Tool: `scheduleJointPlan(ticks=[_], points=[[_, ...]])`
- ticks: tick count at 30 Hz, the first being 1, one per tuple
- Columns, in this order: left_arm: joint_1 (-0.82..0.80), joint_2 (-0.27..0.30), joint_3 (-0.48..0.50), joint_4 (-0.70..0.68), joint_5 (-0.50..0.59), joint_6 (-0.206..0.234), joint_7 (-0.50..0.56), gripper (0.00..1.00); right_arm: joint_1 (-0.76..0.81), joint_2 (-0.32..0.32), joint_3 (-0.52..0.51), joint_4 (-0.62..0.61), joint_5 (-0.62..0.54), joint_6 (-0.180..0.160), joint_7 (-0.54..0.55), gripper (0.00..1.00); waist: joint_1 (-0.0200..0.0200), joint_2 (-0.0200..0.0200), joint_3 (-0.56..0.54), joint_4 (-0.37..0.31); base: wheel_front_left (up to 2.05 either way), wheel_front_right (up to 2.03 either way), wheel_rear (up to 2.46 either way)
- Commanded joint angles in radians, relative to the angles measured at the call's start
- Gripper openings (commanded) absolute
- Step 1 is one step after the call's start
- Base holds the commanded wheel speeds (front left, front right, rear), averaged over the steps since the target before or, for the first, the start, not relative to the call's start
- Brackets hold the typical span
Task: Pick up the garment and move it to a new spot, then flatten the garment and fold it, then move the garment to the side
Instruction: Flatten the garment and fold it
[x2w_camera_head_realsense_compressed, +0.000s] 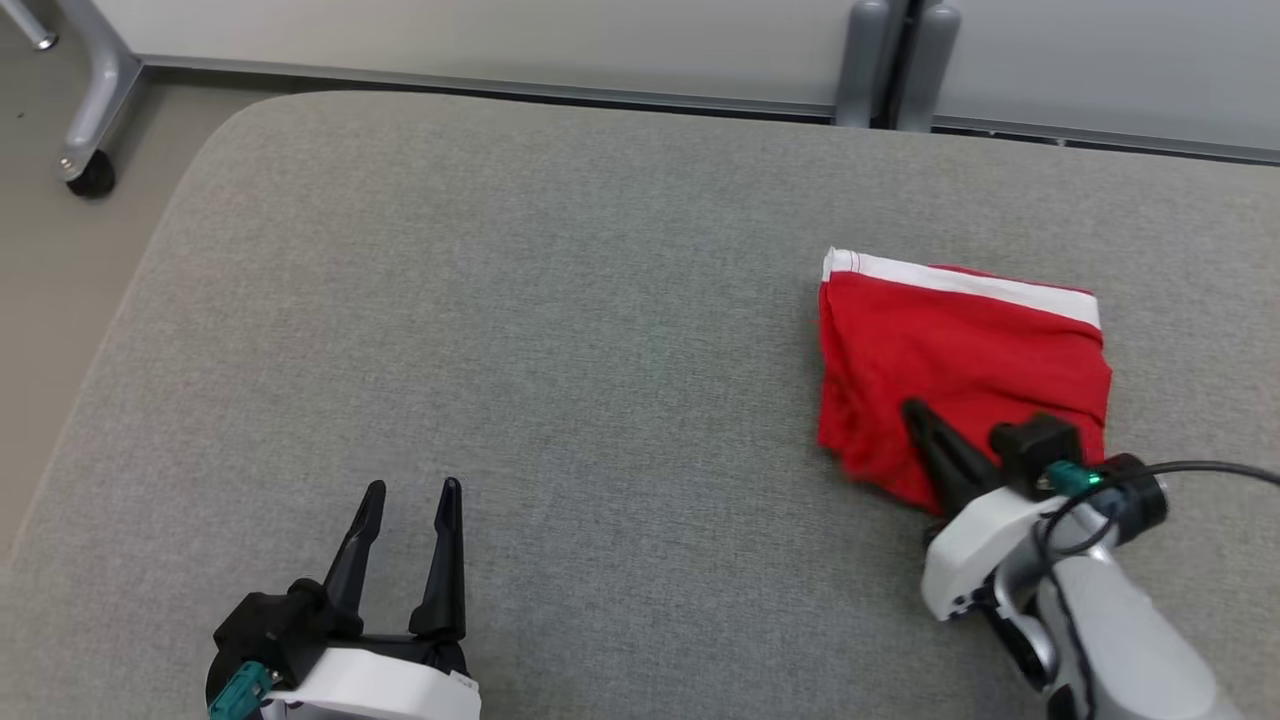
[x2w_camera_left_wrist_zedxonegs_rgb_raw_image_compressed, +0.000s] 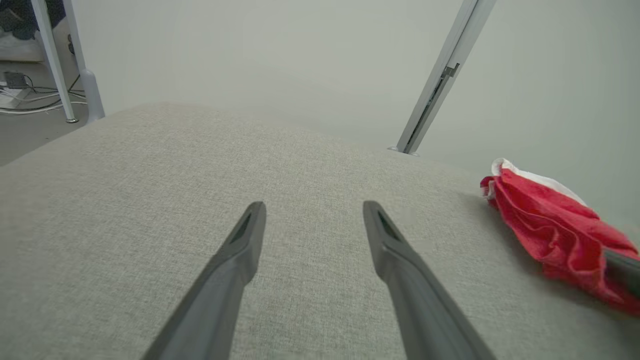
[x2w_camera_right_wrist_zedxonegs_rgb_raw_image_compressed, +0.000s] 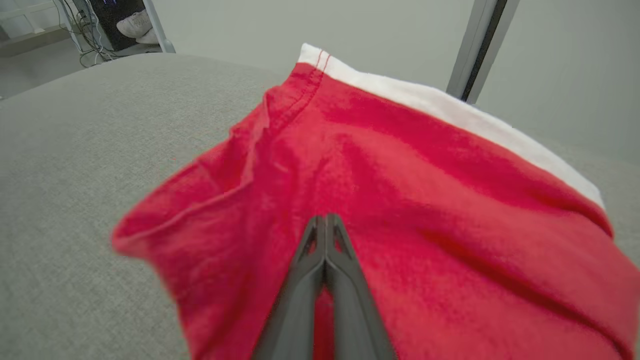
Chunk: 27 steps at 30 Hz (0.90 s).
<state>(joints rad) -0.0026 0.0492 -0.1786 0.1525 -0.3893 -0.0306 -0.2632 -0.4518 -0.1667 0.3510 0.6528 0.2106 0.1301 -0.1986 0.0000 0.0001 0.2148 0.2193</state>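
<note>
garment (x2w_camera_head_realsense_compressed: 960, 350) near edge: hidden behind the right gripper (x2w_camera_head_realsense_compressed: 913, 407) and its wrist.
garment left hem (x2w_camera_right_wrist_zedxonegs_rgb_raw_image_compressed: 125, 240): blurred in the head and right wrist views.
garment, left wrist view: cut off by the right edge, where a blurred dark finger (x2w_camera_left_wrist_zedxonegs_rgb_raw_image_compressed: 624, 267) lies across it.
pinch: the closed tips cover the cloth under them.
left gripper (x2w_camera_head_realsense_compressed: 408, 490): body cut off at the bottom edge.
clutter (x2w_camera_right_wrist_zedxonegs_rgb_raw_image_compressed: 132, 25): too small to name.
</note>
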Motion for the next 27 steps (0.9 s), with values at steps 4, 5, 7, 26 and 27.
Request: scheduleJointPlan(ticks=[4, 5, 7, 26, 27], points=[[-0.009, 0.003, 0.007, -0.001, -0.008, 0.008, -0.002, 1.00, -0.015, 0.027, 0.110, 0.028, 0.027, 0.001, -0.034, 0.00, 0.0000, -0.0001, -0.009, 0.018, 0.00, 0.00, 0.00], [-0.009, 0.003, 0.007, -0.001, -0.008, 0.008, -0.002, 1.00, -0.015, 0.027, 0.110, 0.028, 0.027, 0.001, -0.034, 0.00, 0.0000, -0.0001, -0.009, 0.018, 0.00, 0.00, 0.00], [-0.004, 0.004, 0.008, 0.000, -0.008, 0.011, -0.002, 1.00, -0.011, 0.042, 0.164, 0.039, 0.043, 0.001, -0.035, 0.00, 0.0000, -0.0001, -0.020, 0.016, 0.00, 0.00, 0.00], [0.186, 0.003, 0.167, 0.010, 0.091, -0.039, -0.002, 1.00, 0.395, -0.125, -0.158, -0.412, 0.090, 0.001, -0.067, 1.00, 0.0000, -0.0001, -0.248, -0.163, 0.00, 0.00, 0.00], [0.190, 0.004, 0.172, 0.011, 0.083, -0.044, -0.002, 1.00, 0.427, -0.132, -0.197, -0.419, 0.079, 0.001, -0.067, 1.00, 0.0000, -0.0001, -0.255, -0.162, 0.00, 0.00, 0.00]])
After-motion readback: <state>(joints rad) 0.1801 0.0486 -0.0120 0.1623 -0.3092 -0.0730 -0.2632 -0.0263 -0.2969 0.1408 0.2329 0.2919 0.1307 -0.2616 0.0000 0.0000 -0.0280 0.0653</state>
